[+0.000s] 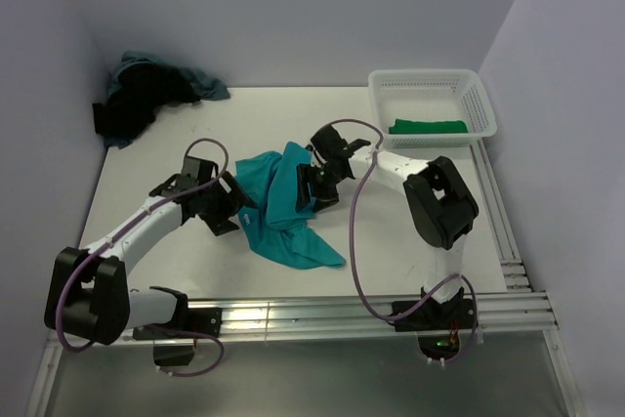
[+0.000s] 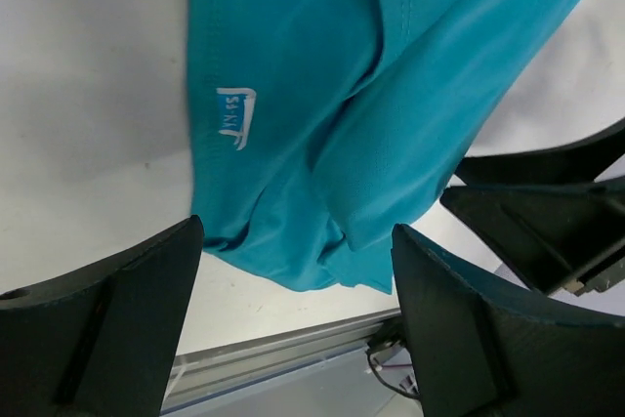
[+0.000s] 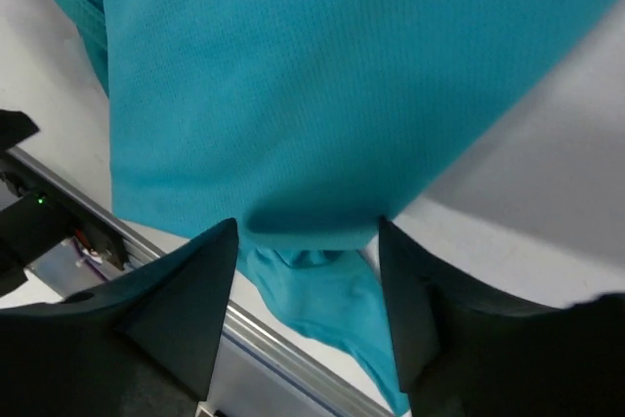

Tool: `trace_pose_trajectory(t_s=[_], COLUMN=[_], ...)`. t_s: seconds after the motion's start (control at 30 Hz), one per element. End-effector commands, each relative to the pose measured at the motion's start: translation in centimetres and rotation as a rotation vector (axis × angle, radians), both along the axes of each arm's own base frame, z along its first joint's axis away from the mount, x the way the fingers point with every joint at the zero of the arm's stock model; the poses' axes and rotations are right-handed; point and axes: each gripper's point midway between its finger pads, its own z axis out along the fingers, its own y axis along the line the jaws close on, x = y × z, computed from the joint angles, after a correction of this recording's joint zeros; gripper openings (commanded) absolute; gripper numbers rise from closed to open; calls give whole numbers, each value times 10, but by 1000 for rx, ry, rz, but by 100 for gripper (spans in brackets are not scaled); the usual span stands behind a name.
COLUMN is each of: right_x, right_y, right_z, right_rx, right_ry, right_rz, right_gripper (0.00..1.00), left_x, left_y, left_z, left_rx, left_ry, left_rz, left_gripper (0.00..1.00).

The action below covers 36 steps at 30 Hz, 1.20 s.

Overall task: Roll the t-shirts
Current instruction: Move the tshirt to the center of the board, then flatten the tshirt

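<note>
Heap of black and grey-blue fabric t-shirts (image 1: 146, 100): we see it well beyond the left claw (image 1: 232, 204), off to its left, in the far corner of the white table (image 1: 391, 231). It is bunched, not rolled.

Left claw (image 2: 293, 310): open. Its black fingers (image 2: 107, 334) stand wide apart in the wrist view, either side of the lower edge of the bright teal fabric t-shirt (image 2: 391, 95). The fabric sits between and ahead of the fingers; we can't tell if either finger touches it. There is a small white printed label (image 2: 234, 116) on the shirt, ahead of the left-hand finger. A silver aluminium rail (image 2: 283, 354) shows below the claw.

Bright teal fabric t-shirt (image 1: 283, 212) from the top: crumpled and unrolled, lying between the two claws. One flap is raised on the side of the right claw (image 1: 314, 183). A tail runs toward the near edge.

Right claw (image 3: 308, 310): fingers (image 3: 176, 324) part-way apart. A sheet of the teal fabric (image 3: 342, 95) fills the gap and spreads ahead of the claw. We can't tell whether it is clamped or only draped there. More teal shows below the claw.

White plastic mesh basket (image 1: 483, 109): well off to the right of the right claw, at the far side. A dark green fabric t-shirt (image 1: 428, 127) lies inside as a long narrow bundle along the near wall.
</note>
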Motion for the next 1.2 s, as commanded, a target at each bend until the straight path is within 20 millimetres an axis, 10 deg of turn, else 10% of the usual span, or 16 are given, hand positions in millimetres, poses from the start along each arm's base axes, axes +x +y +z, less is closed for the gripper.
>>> trace_pose_trajectory(t_s=[0.0, 0.17, 0.47, 0.97, 1.17], right_x=[12, 20, 73, 76, 79], right_y=[16, 10, -103, -105, -103], right_z=[1, 1, 42, 35, 41], right_rx=[71, 55, -101, -123, -110], right_ry=[-6, -11, -182, -172, -182], right_rz=[-27, -42, -249, -250, -260], right_gripper=[63, 0, 0, 0, 0], left_x=[-1, -17, -37, -31, -41], left_y=[-14, -13, -24, -113, -108], left_z=[-7, -28, -41, -56, -76], left_rx=[-60, -47, -42, 32, 64], left_ry=[9, 85, 118, 136, 212], left_rz=[-22, -40, -109, -372, -377], left_gripper=[84, 81, 75, 71, 42])
